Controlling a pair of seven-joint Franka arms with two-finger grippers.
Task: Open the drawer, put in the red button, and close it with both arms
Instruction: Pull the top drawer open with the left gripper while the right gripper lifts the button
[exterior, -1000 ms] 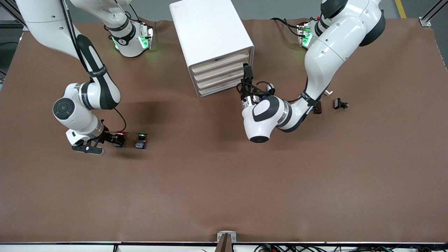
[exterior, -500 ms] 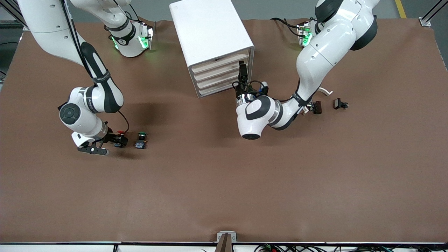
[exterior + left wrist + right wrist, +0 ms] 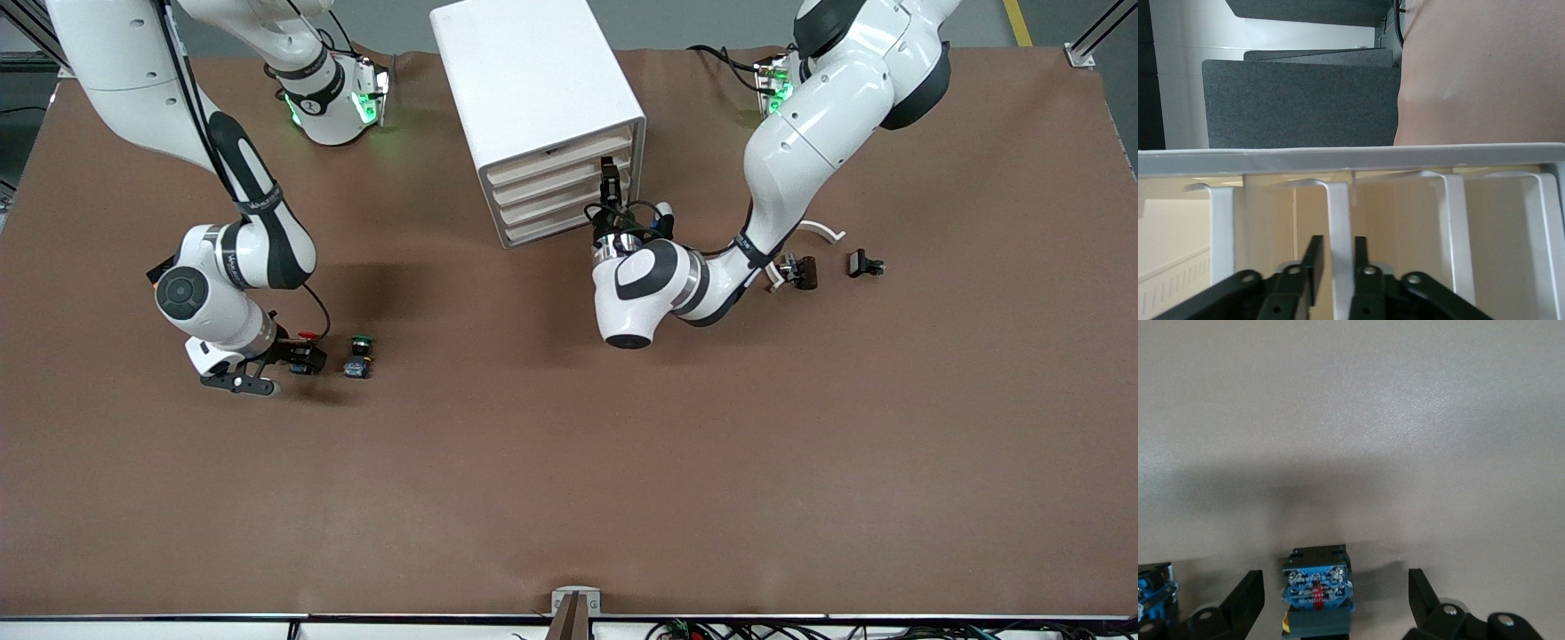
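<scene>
L pincer [image 3: 1335,257] now clamped on drawer handle [image 3: 1340,233], R pincer [image 3: 1336,603] open round red button [image 3: 1317,590]

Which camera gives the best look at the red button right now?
The right wrist view: the red button sits large between the right gripper's open fingers, its blue terminal end showing. The front view shows it small, partly hidden by that gripper, beside the green button. The left wrist view shows none of it.
</scene>
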